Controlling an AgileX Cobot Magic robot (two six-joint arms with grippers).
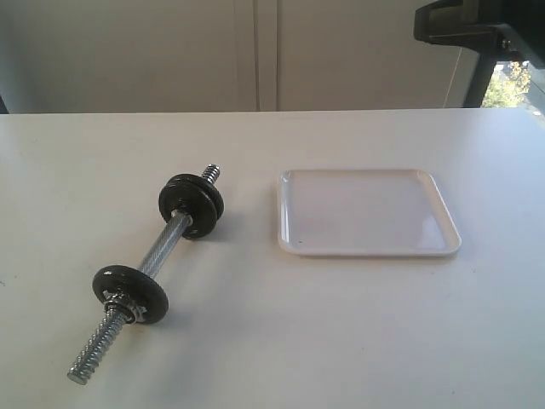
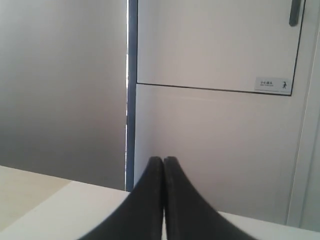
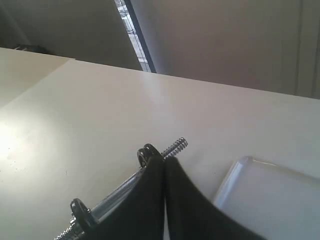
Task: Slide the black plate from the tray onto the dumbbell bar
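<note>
Judging by empty tray [image 1: 366, 249] and bar [image 1: 166, 241] carrying far plate [image 1: 191, 205] and near plate [image 1: 129, 294], seemingly finished, with nothing left; left claw [image 2: 163, 159], right claw [image 3: 164, 159] pressed together, gripping nothing.

Institutional room, office or lab: bare white table [image 1: 281, 341], pale panelled wall [image 1: 170, 51], small pictogram sign [image 2: 272, 84] on door [image 2: 220, 150].

Both hands [image 2: 163, 159] [image 3: 164, 160] have tapered, seemingly matte-black fingers [image 2: 145, 210]
</note>
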